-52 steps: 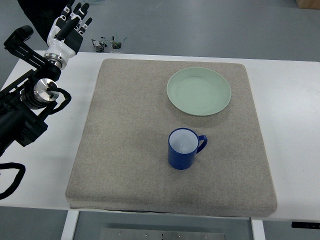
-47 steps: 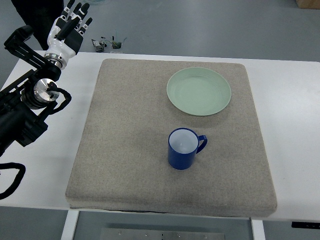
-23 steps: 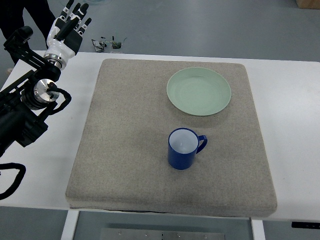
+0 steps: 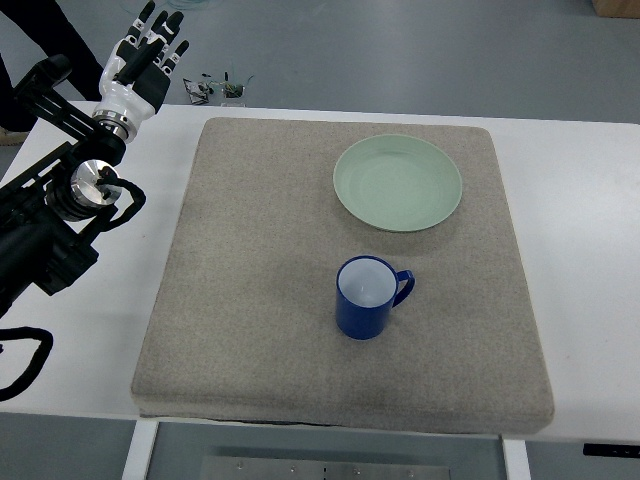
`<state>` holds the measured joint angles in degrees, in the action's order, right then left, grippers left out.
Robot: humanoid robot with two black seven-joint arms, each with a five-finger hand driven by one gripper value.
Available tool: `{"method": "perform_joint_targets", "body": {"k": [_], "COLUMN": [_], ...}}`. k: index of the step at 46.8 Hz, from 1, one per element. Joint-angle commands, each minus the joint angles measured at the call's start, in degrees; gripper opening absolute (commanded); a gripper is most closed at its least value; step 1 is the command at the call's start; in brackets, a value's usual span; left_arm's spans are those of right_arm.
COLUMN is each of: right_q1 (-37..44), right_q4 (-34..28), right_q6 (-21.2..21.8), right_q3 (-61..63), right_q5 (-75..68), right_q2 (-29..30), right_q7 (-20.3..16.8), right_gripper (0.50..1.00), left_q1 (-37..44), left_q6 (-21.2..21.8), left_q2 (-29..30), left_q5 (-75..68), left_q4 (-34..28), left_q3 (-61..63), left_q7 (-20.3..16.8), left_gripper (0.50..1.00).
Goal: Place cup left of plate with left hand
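Observation:
A blue cup [image 4: 368, 297] with a pale inside stands upright on the grey mat [image 4: 260, 270], its handle pointing right. A pale green plate [image 4: 398, 183] lies on the mat behind it, toward the back right. My left hand [image 4: 147, 50] is at the far back left, beyond the table's back edge, fingers spread and holding nothing. It is far from the cup. The left arm [image 4: 60, 200] runs along the left edge of the picture.
The mat lies on a white table [image 4: 580, 250]. A small cluster of dark objects [image 4: 218, 88] sits at the table's back edge near the left hand. A person's dark leg [image 4: 45, 30] shows on the floor at the back left.
My left hand has shifted slightly to the right and its fingers are as open as before. The person behind the table has moved. The cup and plate have not moved.

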<state>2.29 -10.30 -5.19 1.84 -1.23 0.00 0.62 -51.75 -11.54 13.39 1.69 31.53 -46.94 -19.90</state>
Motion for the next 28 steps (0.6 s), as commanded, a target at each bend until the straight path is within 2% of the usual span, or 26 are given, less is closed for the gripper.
{"method": "perform_joint_targets", "body": {"k": [1, 13, 25, 28], "right_q1": [0.0, 0.08, 0.08, 0.0], "right_q4": [0.01, 0.01, -0.07, 0.01], "right_q6": [0.0, 0.0, 0.0, 0.0], "right_q3": [0.0, 0.0, 0.0, 0.0], "right_q5": [0.0, 0.0, 0.0, 0.0], "right_q2": [0.0, 0.0, 0.0, 0.0], "right_q7": [0.0, 0.0, 0.0, 0.0], "right_gripper": [0.934, 0.934, 0.934, 0.934], "left_q1": [0.07, 0.16, -0.89, -0.89], "left_q6": [0.12, -0.14, -1.64, -3.56], "left_q2": [0.41, 2.87, 14.29, 16.84], "left_q5": [-0.02, -0.2, -3.98, -4.68], "left_q4": [1.34, 11.44, 28.32, 31.31], "left_q3": [0.0, 8.87, 21.18, 22.94], "left_q7": [0.13, 0.22, 0.22, 0.22], "left_gripper": [0.994, 0.994, 0.994, 0.994]}}
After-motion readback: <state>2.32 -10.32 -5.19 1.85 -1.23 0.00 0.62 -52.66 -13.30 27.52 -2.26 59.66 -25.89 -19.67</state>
